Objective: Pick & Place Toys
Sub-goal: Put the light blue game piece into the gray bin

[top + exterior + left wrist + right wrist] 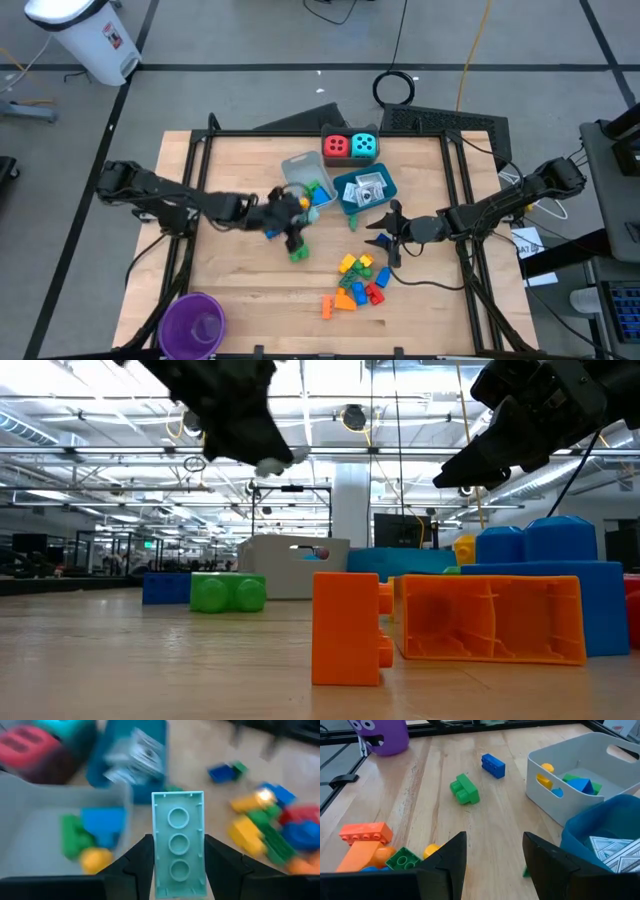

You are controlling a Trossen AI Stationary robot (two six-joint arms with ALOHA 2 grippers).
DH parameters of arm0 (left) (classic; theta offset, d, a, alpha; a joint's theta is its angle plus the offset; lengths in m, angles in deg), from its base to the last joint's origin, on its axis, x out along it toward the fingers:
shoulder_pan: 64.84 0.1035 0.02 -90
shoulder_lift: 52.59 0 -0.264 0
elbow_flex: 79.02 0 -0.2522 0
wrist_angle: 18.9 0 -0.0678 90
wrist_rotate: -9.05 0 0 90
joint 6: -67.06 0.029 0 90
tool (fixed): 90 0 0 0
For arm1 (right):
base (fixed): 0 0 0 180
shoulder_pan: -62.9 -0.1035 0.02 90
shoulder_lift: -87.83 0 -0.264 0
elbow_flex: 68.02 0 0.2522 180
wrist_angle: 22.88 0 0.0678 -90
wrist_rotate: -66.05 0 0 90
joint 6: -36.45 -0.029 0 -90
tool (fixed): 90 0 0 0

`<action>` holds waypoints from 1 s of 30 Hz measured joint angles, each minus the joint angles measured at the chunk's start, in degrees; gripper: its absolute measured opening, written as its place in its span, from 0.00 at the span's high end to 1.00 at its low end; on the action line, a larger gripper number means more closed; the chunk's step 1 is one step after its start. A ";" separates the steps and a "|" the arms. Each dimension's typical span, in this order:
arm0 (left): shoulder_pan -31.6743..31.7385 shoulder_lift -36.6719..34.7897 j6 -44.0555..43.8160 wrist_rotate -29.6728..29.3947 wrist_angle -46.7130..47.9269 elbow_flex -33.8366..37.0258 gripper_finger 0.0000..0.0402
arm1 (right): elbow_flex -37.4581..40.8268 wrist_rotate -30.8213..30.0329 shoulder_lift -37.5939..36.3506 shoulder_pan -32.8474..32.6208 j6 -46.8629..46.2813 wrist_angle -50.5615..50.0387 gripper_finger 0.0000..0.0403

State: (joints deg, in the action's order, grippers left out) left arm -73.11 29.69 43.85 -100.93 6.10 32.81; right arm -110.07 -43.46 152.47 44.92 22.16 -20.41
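Left hand [178, 870] pinching a pale cyan brick [178, 849] upright between its fingers [140, 862], studs' underside facing the wrist camera. In the high view the left hand [292, 212] sits centre frame, just beside the grey tray [296, 165]. Grey tray [35, 827] holds green, blue and yellow bricks.

Right hand [493, 851] spread, nothing between the fingers [451, 857]; high view puts the right hand [385, 232] right of centre, just below the blue tray [345, 190].

Blue tray carries white printed packets [366, 191]. Red die [337, 146] and cyan die [365, 146] side by side, touching, upper centre near the tabletop's far edge.

Green brick [298, 251] on the tabletop below the left hand; blue brick [493, 765] apart from it in the right wrist view. Brick pile [357, 280] lower centre: yellow, green, red, blue, orange. Orange bricks [445, 618] fill the low view's foreground, blocking much of the blue ones behind.

Purple cup [193, 324] at lower left corner.

Tabletop [240, 270] is light wood planks with a black frame. Around it grey floor with dark lines, a white bin [84, 36] upper left, cables upper centre. Low view shows a large hall with ceiling lights.
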 joint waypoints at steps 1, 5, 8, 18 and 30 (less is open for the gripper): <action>1.64 0.01 0.93 0.35 -1.09 0.00 0.63 | 0.00 0.01 0.00 0.00 0.01 0.02 0.59; 7.84 0.03 1.74 1.33 -0.83 0.00 0.66 | 0.00 0.00 0.00 0.00 0.01 -0.09 0.59; 11.86 1.06 1.78 4.78 -1.44 0.00 0.64 | 0.00 0.04 0.00 0.00 0.01 -0.21 0.59; 19.28 8.74 2.13 6.00 -3.95 0.02 0.57 | 0.00 0.09 0.00 0.00 0.03 -0.65 0.59; 21.12 11.42 -0.93 6.51 -3.41 0.04 0.50 | 0.00 0.11 0.00 0.00 0.01 -0.65 0.59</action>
State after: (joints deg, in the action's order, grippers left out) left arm -52.00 41.10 42.92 -94.42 2.70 32.85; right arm -110.07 -43.35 152.47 44.92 22.17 -21.06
